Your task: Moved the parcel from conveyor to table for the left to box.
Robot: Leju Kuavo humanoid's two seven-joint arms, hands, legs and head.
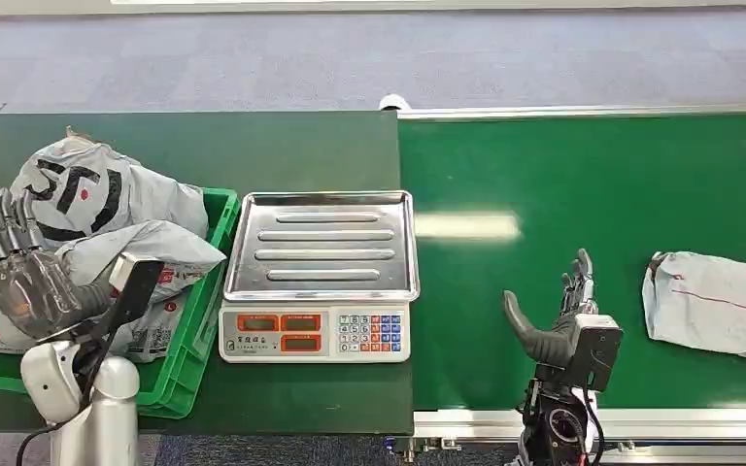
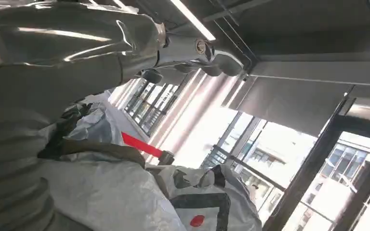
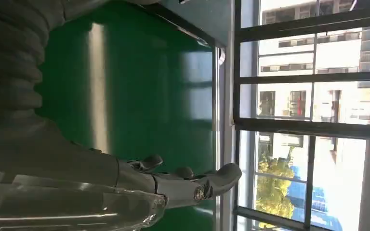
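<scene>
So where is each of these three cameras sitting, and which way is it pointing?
Head view: high on the robot, looking down at the scale, the green crate of parcels and the conveyor; both arms show, with left hand and right hand.
Left wrist view: behind the left hand, tilted up past parcels toward ceiling and windows.
Right wrist view: behind the right hand, along the conveyor toward windows.
Shared: head and right wrist views both show the conveyor.

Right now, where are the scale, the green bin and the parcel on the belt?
scale (image 1: 319, 243), head view, on its steel tray.
green bin (image 1: 216, 260), head view, on its right rim.
parcel (image 1: 714, 303), head view, on the bag's middle.
</scene>
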